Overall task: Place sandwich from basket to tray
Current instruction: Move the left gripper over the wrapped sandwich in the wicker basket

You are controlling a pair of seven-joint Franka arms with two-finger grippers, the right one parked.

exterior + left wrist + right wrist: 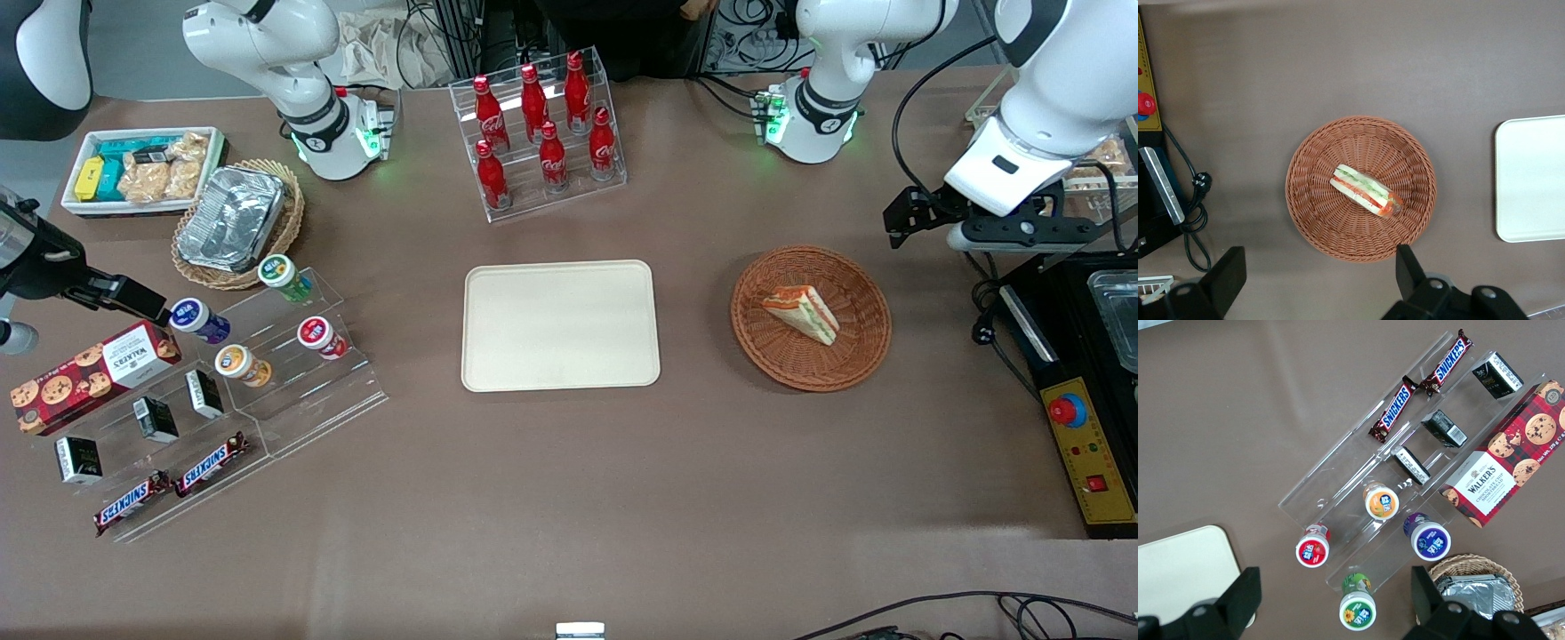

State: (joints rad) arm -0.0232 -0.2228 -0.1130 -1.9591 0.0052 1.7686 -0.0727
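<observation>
A matte brown table (569,498) fills the scene; the sandwich (802,312) lies on its side in the round reddish-brown basket (871,338), toward the working arm's end; the cream tray (560,325) sits beside the basket, apart from it, with bare tabletop between them and wide bare surface nearer the front camera; the gripper (1318,273) hangs high above the basket's rim, fingers (1407,267) spread wide, holding nothing.

Your left arm hangs high at its own end of the bench, its pincer (1318,280) spread wide and empty.
</observation>
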